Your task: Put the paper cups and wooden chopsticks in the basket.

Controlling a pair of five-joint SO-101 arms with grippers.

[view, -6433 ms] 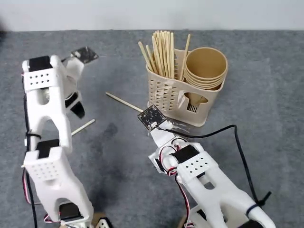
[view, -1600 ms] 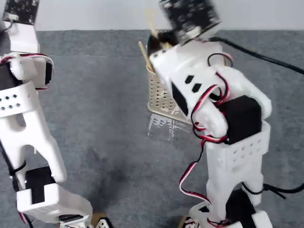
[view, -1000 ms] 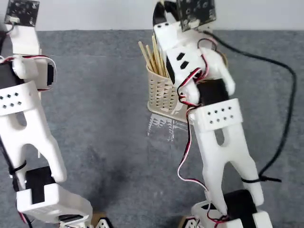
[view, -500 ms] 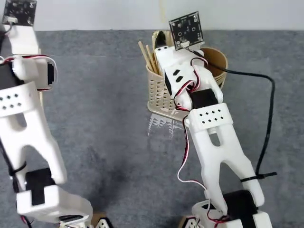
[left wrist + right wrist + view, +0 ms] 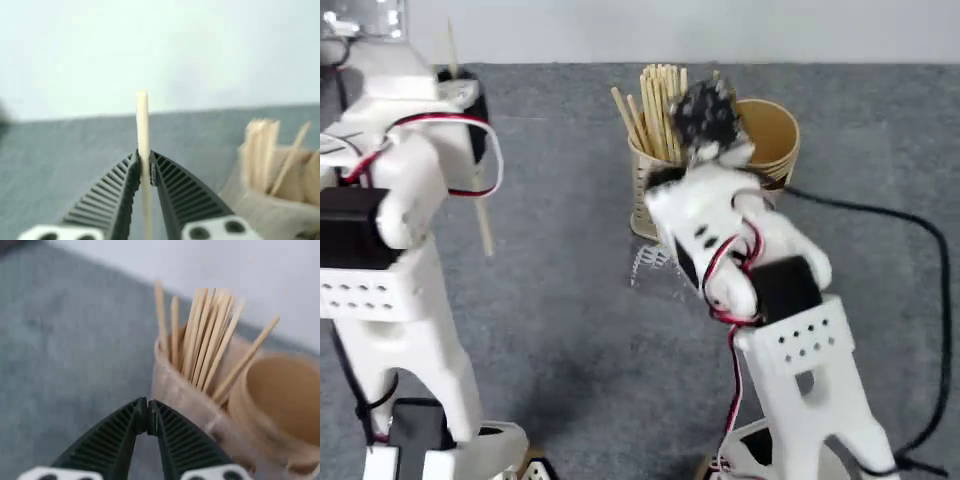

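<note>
Left wrist view first: what do you have there?

— One wooden chopstick (image 5: 142, 115), pinched between the ribbed fingers of my left pincer (image 5: 144, 159). It stands upright, one end poking up past the fingertips and the rest running down between them.

— And seen from above?

— In the high view that wooden chopstick (image 5: 480, 215) slants a little over the grey worktop (image 5: 550, 330), well apart from the basket (image 5: 650, 200). I cannot tell whether its lower end touches the worktop.

— What does the basket hold?

— A bundle of chopsticks (image 5: 662, 110) stands on end in the compartment nearer my left arm, fanned out at the top. Nested paper cups (image 5: 770, 130) sit mouth up in the compartment beside it. My left wrist view shows the bundle off to one side, blurred.

— Your other pincer?

— My right pincer (image 5: 147, 407) is pressed together, tip against tip, with nothing between the fingers. It hangs above the worktop, just in front of the basket's perforated wall (image 5: 180, 390), pointing at it but apart from it. Behind it I see the bundle (image 5: 205, 340) and the cups (image 5: 280, 390). From above, my right arm covers the basket's near side, and a black cable (image 5: 900, 215) trails across the worktop beside it.
</note>
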